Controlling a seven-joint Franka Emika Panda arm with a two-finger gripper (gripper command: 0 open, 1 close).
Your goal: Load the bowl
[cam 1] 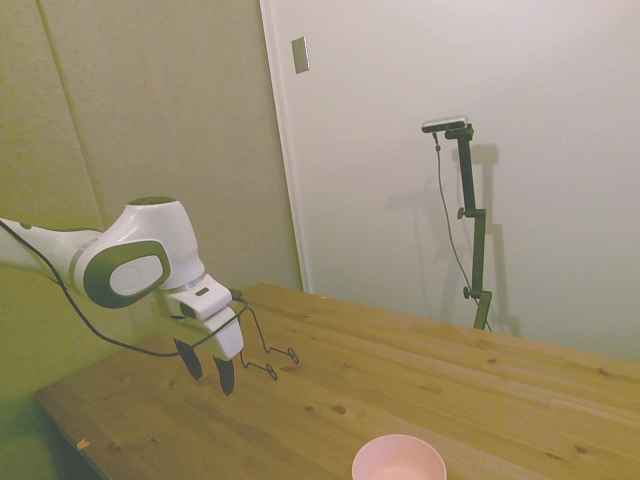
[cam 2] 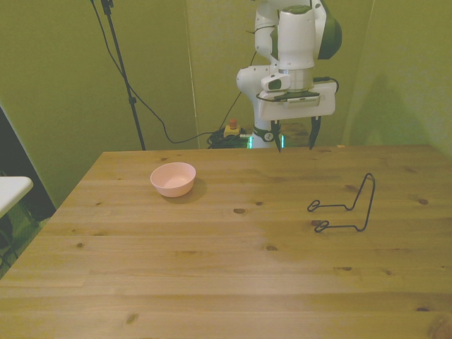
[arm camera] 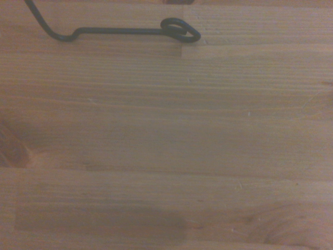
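End effector: I see my end effector (cam 2: 294,136) hanging in the air above the far part of the worktop (cam 2: 212,261), its two dark fingers (cam 2: 314,132) spread wide apart and pointing down, with nothing between them.
Same, from the side: the end effector (cam 1: 208,370) hangs clear of the wood, with the rack just behind it in that view.
Bowl: the pale pink bowl (cam 2: 173,179) sits upright on the worktop toward the front view's left, well apart from the end effector; I can see nothing in it. In the side view only its rim (cam 1: 398,458) shows at the bottom edge.
Wire rack: a thin black wire rack (cam 2: 347,206) stands on the worktop toward the front view's right, well apart from the bowl.
Wrist view: I get bare wood planks (arm camera: 166,146) and one looped foot of the wire rack (arm camera: 179,29).
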